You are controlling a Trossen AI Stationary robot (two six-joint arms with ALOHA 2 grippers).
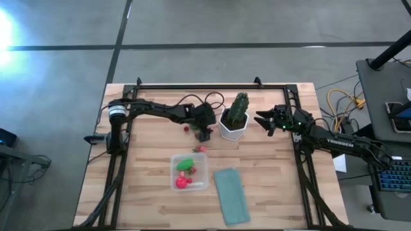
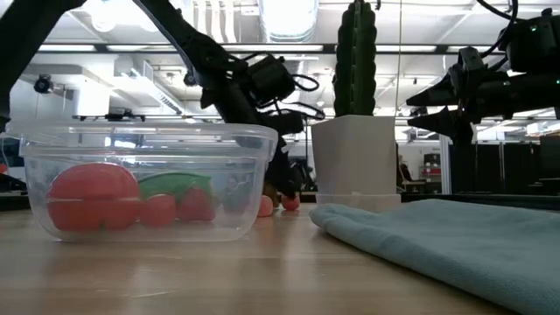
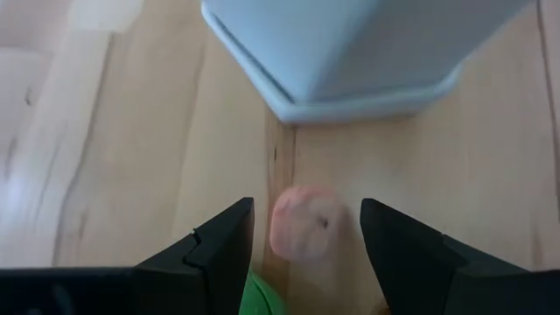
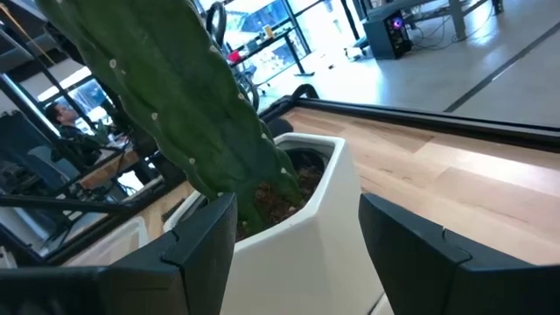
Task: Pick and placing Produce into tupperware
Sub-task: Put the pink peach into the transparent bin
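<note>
My left gripper [image 3: 306,241] is open and points down, low over the table just left of the white pot [image 1: 231,130]. Its fingers stand on either side of a small pink produce piece [image 3: 302,223] with a green piece near it; they do not touch it. The clear tupperware [image 1: 189,172] rests on the table nearer the near edge and holds a red round piece [image 2: 92,197], a green piece [image 2: 175,185] and small red pieces [image 2: 197,206]. Two more tiny red pieces [image 1: 186,128] [image 1: 200,149] lie on the table. My right gripper [image 1: 263,119] waits, open, right of the cactus [image 4: 175,96].
The tall green cactus [image 1: 239,108] in its white pot stands close beside my left gripper [image 1: 204,133]. A flat teal cloth [image 1: 231,196] lies right of the tupperware. Bare wood shows left of the tupperware and along the near edge.
</note>
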